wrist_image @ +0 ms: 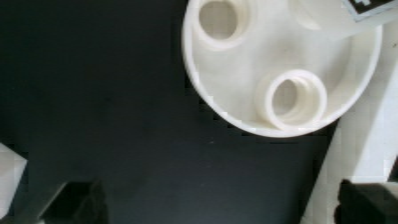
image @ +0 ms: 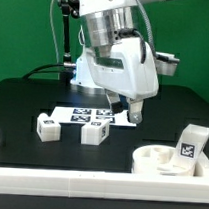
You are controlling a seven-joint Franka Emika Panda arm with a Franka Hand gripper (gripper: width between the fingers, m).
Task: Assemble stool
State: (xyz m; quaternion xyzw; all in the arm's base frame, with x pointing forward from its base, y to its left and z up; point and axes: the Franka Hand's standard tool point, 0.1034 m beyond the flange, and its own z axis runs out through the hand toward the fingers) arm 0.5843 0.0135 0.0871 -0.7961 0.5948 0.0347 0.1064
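Black table, green backdrop, white front rail — round seat near it

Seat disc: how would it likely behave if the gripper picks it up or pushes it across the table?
The seat looks like moulded white plastic, so it is probably stiff and light. Lying flat, it should slide rather than roll or tip. Its smooth rim might slip in a pinch.

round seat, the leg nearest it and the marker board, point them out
round seat (image: 159, 161): exterior view, middle of the disc
leg nearest the seat (image: 193, 145): exterior view, tagged front face
marker board (image: 87, 115): exterior view, printed top surface
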